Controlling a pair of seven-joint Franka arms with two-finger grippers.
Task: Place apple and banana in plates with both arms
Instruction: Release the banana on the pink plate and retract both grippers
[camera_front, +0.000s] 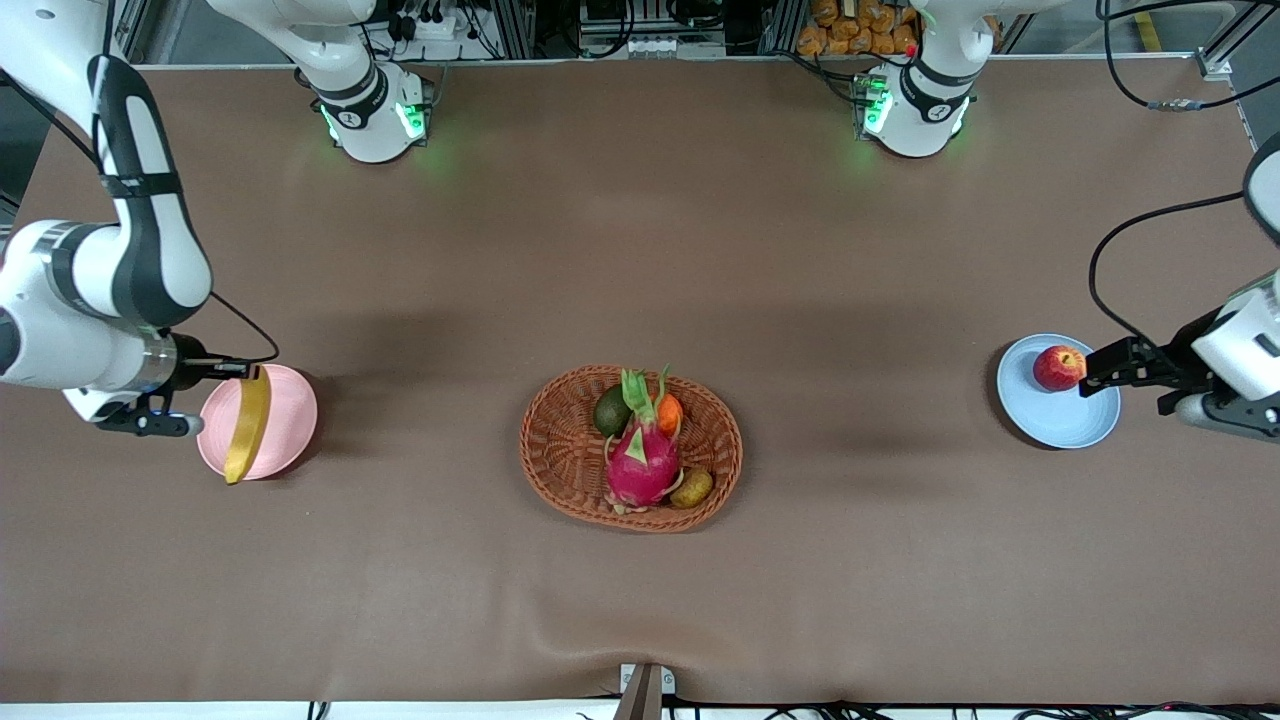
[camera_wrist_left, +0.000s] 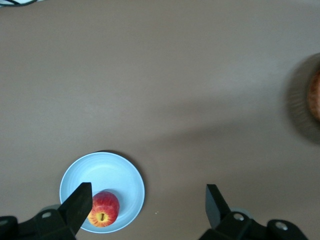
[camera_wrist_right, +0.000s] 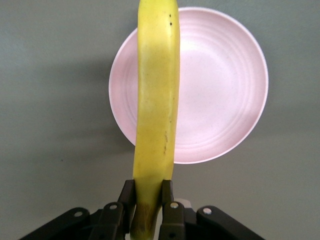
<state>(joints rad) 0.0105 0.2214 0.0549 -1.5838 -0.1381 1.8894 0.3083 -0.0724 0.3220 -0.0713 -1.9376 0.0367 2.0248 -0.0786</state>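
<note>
The red apple (camera_front: 1058, 367) lies in the pale blue plate (camera_front: 1065, 420) at the left arm's end of the table. My left gripper (camera_front: 1100, 368) is open and empty, over the plate's edge beside the apple. In the left wrist view the apple (camera_wrist_left: 104, 209) lies in the blue plate (camera_wrist_left: 107, 172), next to one finger of my left gripper (camera_wrist_left: 147, 205). My right gripper (camera_front: 243, 371) is shut on the stem end of the yellow banana (camera_front: 247, 425), held over the pale pink plate (camera_front: 288, 420). The right wrist view shows the banana (camera_wrist_right: 155, 100) between the fingers of my right gripper (camera_wrist_right: 148, 192), above the pink plate (camera_wrist_right: 220, 100).
An oval brown wicker basket (camera_front: 560, 450) stands mid-table, nearer the front camera. It holds a magenta dragon fruit (camera_front: 640, 465), a dark green avocado (camera_front: 611, 411), a small orange fruit (camera_front: 670, 413) and a brownish fruit (camera_front: 692, 487). The basket's edge shows in the left wrist view (camera_wrist_left: 306, 100).
</note>
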